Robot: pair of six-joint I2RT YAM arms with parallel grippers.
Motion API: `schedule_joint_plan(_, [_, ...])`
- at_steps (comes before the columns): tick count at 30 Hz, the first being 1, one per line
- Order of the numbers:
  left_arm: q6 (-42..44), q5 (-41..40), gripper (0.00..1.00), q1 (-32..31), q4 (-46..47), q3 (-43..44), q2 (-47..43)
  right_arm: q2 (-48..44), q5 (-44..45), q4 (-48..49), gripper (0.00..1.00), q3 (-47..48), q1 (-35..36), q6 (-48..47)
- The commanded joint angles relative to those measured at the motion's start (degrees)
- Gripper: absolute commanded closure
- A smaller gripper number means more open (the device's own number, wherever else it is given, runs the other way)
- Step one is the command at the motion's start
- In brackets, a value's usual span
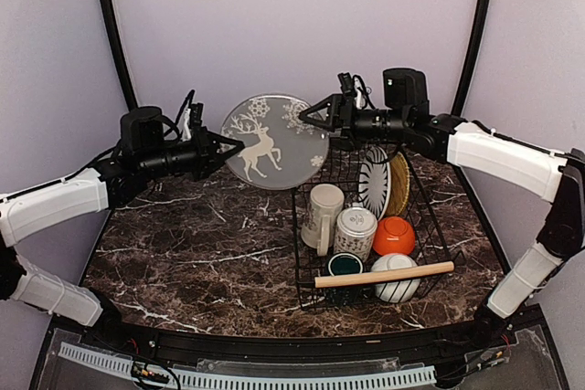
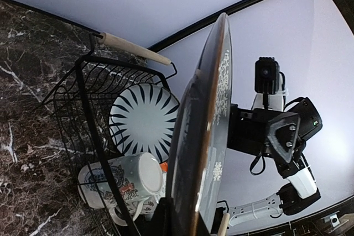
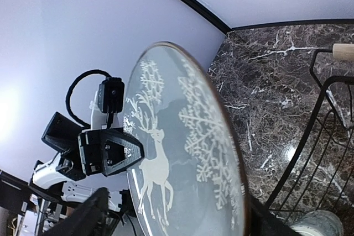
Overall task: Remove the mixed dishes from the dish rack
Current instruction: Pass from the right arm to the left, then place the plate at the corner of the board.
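With the left gripper [image 1: 233,146] clenched on the reindeer plate [image 1: 276,141], back the released right gripper [image 1: 306,116] straight off the rim.

We count three plates: one deer plate [image 1: 274,141], one striped plate [image 1: 374,180] and one yellow-green plate [image 1: 399,184]. There are two mugs, a cream mug [image 1: 324,212] and a patterned mug [image 1: 355,230], one dark green cup [image 1: 345,265], and two bowls, an orange bowl [image 1: 394,235] and a white bowl [image 1: 399,289]. We also count one wire rack [image 1: 295,244] with two wooden handles, the near handle [image 1: 384,274] and the far handle [image 2: 135,49], one counter [image 1: 201,244], and two tools, the left tool [image 1: 228,146] and the right tool [image 1: 311,116].
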Motion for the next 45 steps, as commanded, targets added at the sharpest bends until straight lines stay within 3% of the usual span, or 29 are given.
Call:
schedule_joint_plan(1, [-1.08, 2.18, 0.99, 3.21, 0.11, -1.01, -2.08, -2.52, 2.92, -1.18, 0.1, 0.4, -0.97, -3.66])
schedule_joint_plan(4, [-2.48, 4.31, 0.99, 7.44, 0.56, -2.52, -3.0, -4.32, 7.02, -6.53, 0.01, 0.22, -1.41, -7.38])
schedule_joint_plan(12, [1.46, 10.73, 0.99, 22.97, -8.21, -4.43, -7.6, -8.28, 23.95, -24.88, 0.01, 3.62, -1.81, -18.63])
schedule_joint_plan(21, [1.01, 17.53, 0.99, 40.59, -4.29, -6.64, -2.48, -5.38, 44.15, -45.46, 0.01, 11.33, -1.81, -22.78])
schedule_joint_plan(25, [-1.26, 14.26, 0.99, 43.53, 1.27, -6.41, 2.33, -4.86, 44.93, -47.44, 0.01, 12.72, -1.76, -23.63])
schedule_joint_plan(30, [-2.76, 7.78, 0.99, 44.2, 4.82, -5.62, 10.14, -8.65, 43.4, -42.39, 0.01, 7.77, -1.77, -27.84])
schedule_joint_plan(38, [-8.08, 2.65, 0.99, 45.32, 24.23, -7.75, 23.75, -9.68, 39.75, -42.03, 0.04, 7.26, -1.81, -28.23])
schedule_joint_plan(45, [-4.76, 0.49, 0.99, 46.28, 21.54, -3.27, 31.26, -9.46, 38.21, -41.71, 0.04, 7.26, -1.77, -27.45])
